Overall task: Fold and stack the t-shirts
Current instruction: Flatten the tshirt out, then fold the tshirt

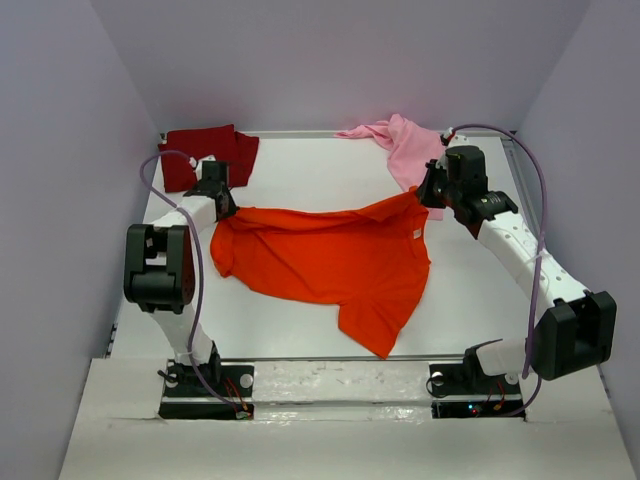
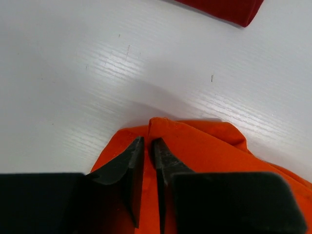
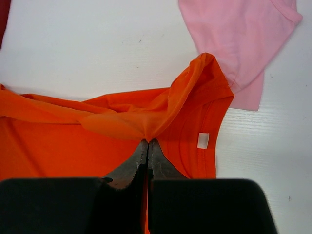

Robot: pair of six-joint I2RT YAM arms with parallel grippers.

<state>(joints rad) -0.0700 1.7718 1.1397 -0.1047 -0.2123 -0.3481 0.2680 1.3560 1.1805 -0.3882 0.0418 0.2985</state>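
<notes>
At mid-frame the orange t-shirt (image 1: pixel 330 265) is pinched near its collar by the closed right gripper (image 3: pixel 147 143) and straddled, grip uncertain, by the narrow-set left gripper (image 2: pixel 148 141), presumably for spreading flat.

The table (image 1: pixel 300 180) is lit brightly and evenly from above, with only soft shadows cast beside the orange t-shirt (image 1: pixel 330 260). A faint sheen is seen in the left wrist view, where the fingers (image 2: pixel 127 163) are rendered dark and blurred

dark red tee (image 2: pixel 229 7) cut off by left wrist view's top edge, pink tee (image 3: pixel 239 34) clipped at right wrist top edge, orange tee (image 2: pixel 204 146) partly hidden behind left gripper (image 2: pixel 148 140), neck label (image 3: pixel 203 140) too small to read
</notes>
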